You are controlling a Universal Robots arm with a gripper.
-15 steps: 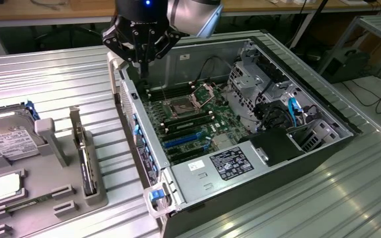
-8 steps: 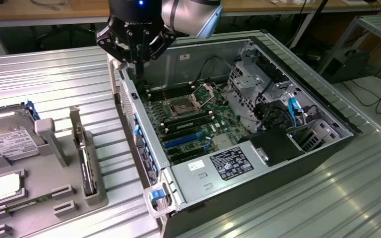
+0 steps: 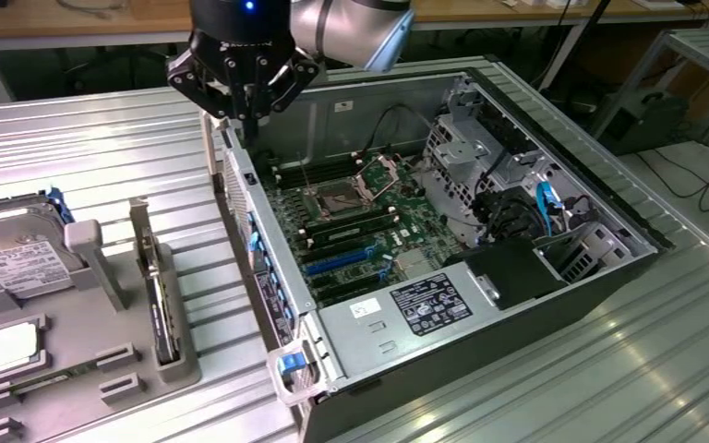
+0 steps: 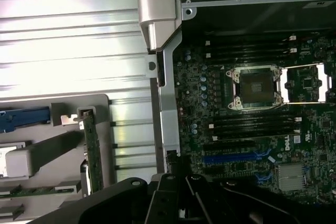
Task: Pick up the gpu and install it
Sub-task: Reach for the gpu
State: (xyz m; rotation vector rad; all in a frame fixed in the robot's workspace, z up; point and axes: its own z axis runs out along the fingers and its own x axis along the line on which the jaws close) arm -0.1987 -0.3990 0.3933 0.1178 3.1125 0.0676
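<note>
From my station, the gripper [image 3: 250, 115] hangs at the upper left of the exterior frame, over the rear corner of the open computer case [image 3: 576, 341], with the silver arm [image 3: 354, 28] behind it at the top edge. It holds nothing and touches nothing that I can see. The jaws are together: the black linkage narrows towards its tip, against the dark case wall.

The gpu [image 3: 162, 314] is well apart from the gripper, in the lower left of the exterior frame. It stands edge-on as a thin dark slab in a slot of the grey tray [image 3: 188, 369], which lies just beside the case on the ribbed metal table [image 3: 108, 157]. In the wrist view the card shows a green edge, upright in that same slot.

Also on the tray, further to the exterior view's left, are a silver hard drive [image 3: 16, 254] with a white label and, below it in the frame, a square processor chip [image 3: 12, 346].

The case lies on its side with the motherboard [image 3: 367, 240] exposed in the middle of the frame. The processor socket [image 3: 340, 197] is open, and a blue expansion slot [image 3: 336, 261] sits below it in the frame.
</note>
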